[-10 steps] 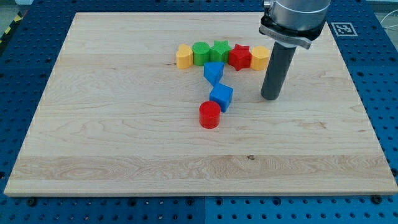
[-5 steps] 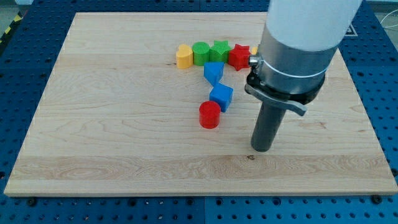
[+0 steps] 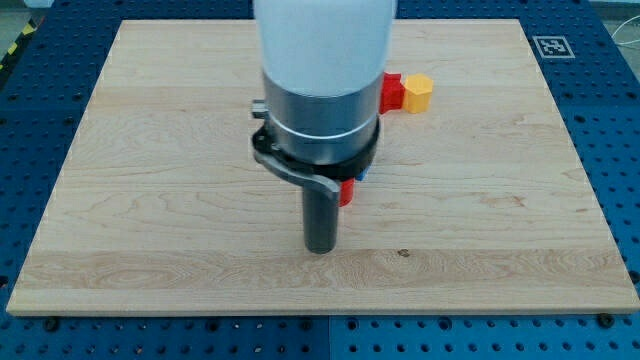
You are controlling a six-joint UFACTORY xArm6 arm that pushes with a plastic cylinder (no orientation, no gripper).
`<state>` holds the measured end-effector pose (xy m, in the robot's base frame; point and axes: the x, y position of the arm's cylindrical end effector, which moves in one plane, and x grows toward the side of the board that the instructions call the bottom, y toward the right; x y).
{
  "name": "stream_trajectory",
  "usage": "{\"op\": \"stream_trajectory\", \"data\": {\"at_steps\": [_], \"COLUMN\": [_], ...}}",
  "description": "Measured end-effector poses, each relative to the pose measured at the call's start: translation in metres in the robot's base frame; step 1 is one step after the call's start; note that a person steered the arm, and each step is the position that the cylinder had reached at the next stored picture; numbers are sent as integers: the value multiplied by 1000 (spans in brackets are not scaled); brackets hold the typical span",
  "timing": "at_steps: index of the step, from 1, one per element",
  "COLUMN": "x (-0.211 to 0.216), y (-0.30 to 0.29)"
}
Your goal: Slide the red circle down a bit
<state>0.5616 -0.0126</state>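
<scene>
My tip (image 3: 320, 248) rests on the board below the middle. The arm's body covers most of the blocks. Only a thin edge of the red circle (image 3: 347, 192) shows, just above and right of the rod. A small bit of a blue block (image 3: 361, 174) shows beside it. The tip is a little below and left of the red circle, apart from it as far as I can tell.
A red star block (image 3: 391, 91) and a yellow block (image 3: 417, 93) sit at the view's top right of the arm. The wooden board (image 3: 150, 200) lies on a blue perforated table. The green, yellow and other blue blocks are hidden behind the arm.
The arm has swept from the right side of the board down and left; the tip now stands below the red circle, and the arm hides most blocks. The blocks have not visibly moved.
</scene>
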Motion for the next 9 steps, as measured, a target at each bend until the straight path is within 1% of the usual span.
{"op": "stream_trajectory", "data": {"at_steps": [2,3,4,6,7,9], "x": [-3,-21,-49,-106,-118,-115], "y": [-40,-53,-56,-50,-29,-9]}}
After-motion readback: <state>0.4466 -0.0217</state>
